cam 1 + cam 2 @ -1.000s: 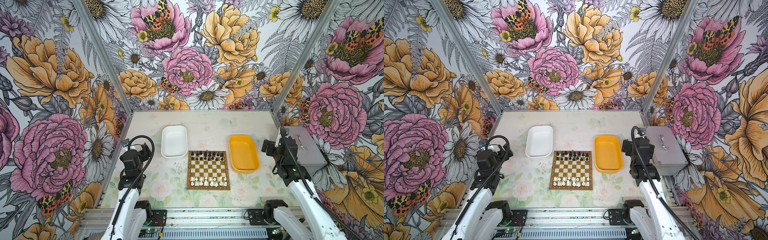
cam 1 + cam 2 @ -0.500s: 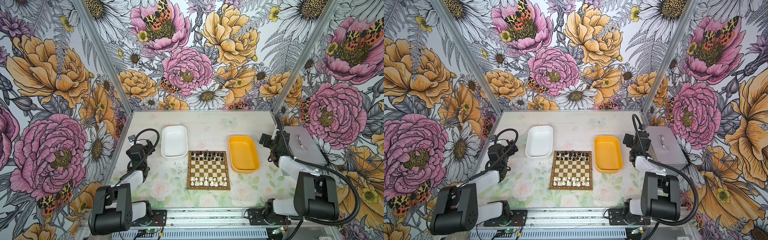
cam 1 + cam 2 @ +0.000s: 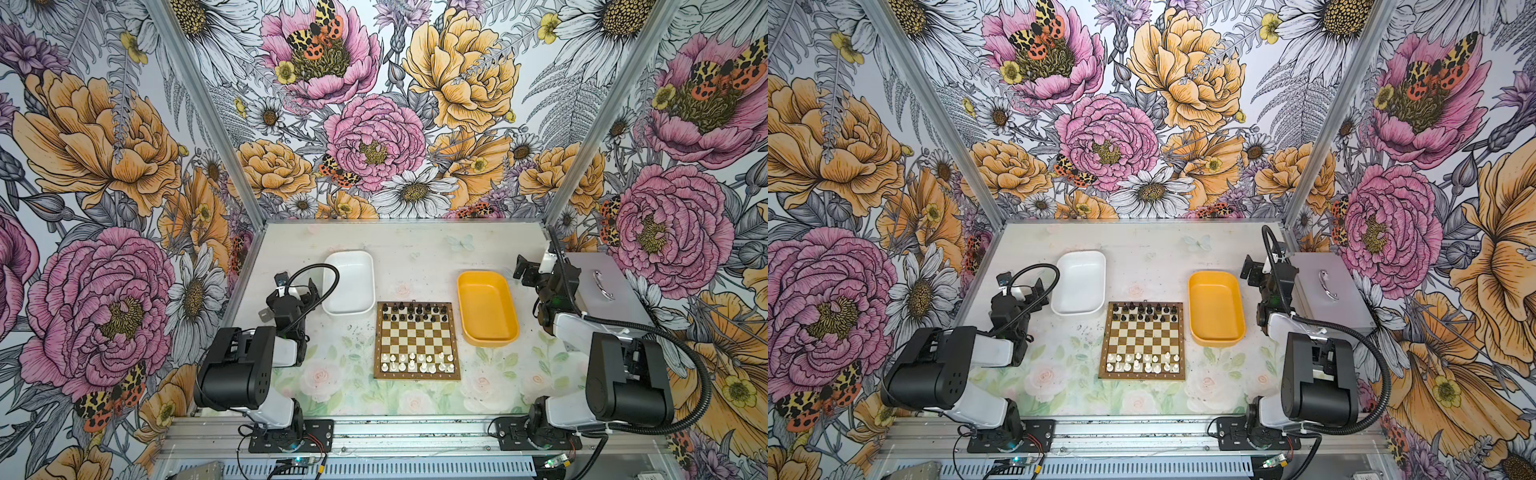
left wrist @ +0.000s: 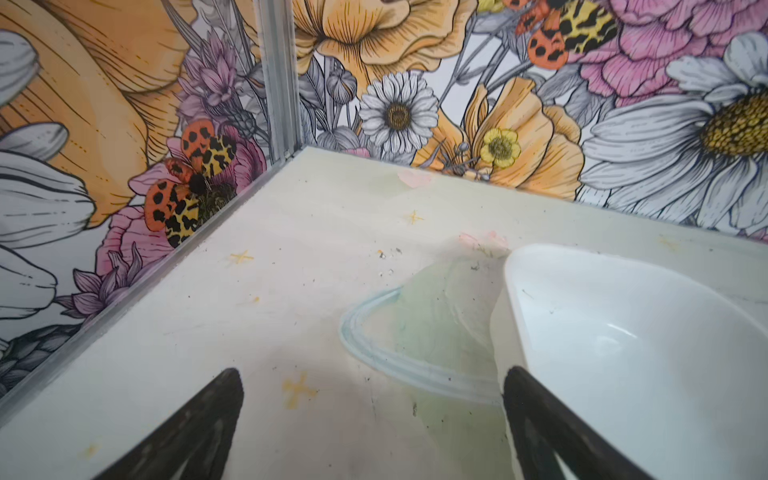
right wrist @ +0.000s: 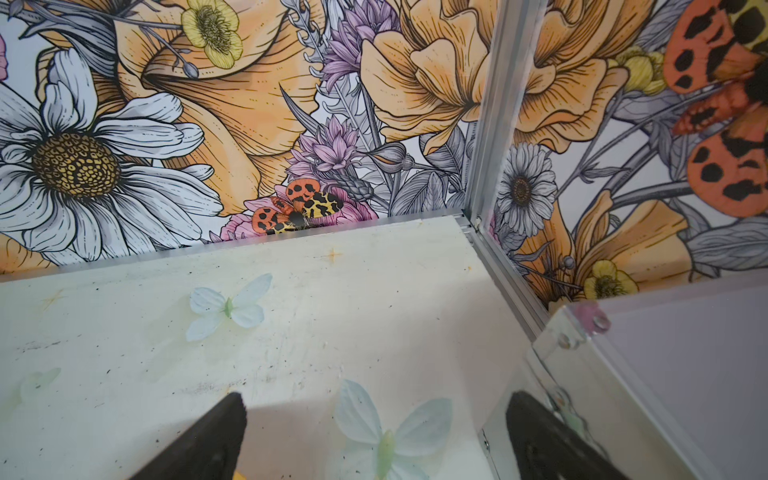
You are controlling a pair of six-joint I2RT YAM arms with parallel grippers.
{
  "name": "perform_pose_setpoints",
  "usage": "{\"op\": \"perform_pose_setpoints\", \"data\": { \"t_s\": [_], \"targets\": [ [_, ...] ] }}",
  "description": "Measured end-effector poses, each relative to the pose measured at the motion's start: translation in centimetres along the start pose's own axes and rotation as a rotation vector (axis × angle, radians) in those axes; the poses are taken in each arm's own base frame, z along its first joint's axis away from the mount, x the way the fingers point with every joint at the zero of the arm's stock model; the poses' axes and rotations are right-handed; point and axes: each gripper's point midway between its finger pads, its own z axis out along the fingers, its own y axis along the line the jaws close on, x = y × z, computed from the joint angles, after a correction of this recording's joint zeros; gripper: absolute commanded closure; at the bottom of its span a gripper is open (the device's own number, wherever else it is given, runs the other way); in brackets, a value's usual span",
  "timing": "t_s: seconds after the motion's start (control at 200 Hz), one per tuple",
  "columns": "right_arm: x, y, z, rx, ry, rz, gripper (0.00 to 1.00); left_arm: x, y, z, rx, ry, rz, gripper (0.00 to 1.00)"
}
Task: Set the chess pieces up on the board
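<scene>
Well, beneath floral walls [image 3: 374, 137], on the pale tabletop [image 3: 415, 253]: the left gripper [image 4: 372, 374] gapes empty left of the board [image 3: 417, 340]; white tray [image 3: 349, 282]; chess pieces [image 3: 411, 308] line the board's end rows; yellow tray [image 3: 487, 307]; right gripper [image 5: 376, 397], spread empty.

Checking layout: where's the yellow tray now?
In both top views, the yellow rounded-rectangular plastic tray sits on the right side, close beside the right edge of the brown-and-cream checked wooden chessboard.

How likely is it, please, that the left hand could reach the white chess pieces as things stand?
Probably yes: the left hand, open and empty beside the white tray, has nothing standing between it and the white chess pieces on the board.
</scene>
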Motion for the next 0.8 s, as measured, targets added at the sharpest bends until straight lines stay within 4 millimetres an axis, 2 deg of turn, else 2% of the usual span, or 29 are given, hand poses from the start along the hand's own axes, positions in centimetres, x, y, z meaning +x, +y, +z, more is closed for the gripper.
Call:
{"op": "perform_pose_setpoints", "data": {
  "t_s": [0.34, 0.435, 0.525, 0.635, 0.801],
  "targets": [
    [-0.2, 0.6, -0.4, -0.033, -0.034, -0.018, 0.00, -2.4, -0.7, 1.0, 0.009, -0.058, 0.024, 0.01],
    [0.4, 0.9, -1.6, -0.038, -0.017, -0.028, 0.00, -2.6, -0.8, 1.1, 0.009, -0.057, 0.031, 0.01],
    [0.8, 1.1, -3.8, -0.035, -0.032, -0.026, 0.00, -2.3, -0.7, 1.1, 0.008, -0.046, 0.035, 0.01],
    [2.0, 1.5, -5.5, -0.028, -0.039, -0.011, 0.00, -2.1, -0.7, 1.1, 0.007, -0.039, 0.036, 0.01],
    [4.9, 3.0, -4.2, -0.054, 0.011, -0.016, 0.00, -1.9, -0.7, 1.1, 0.006, -0.031, 0.038, 0.01]
  ]
}}
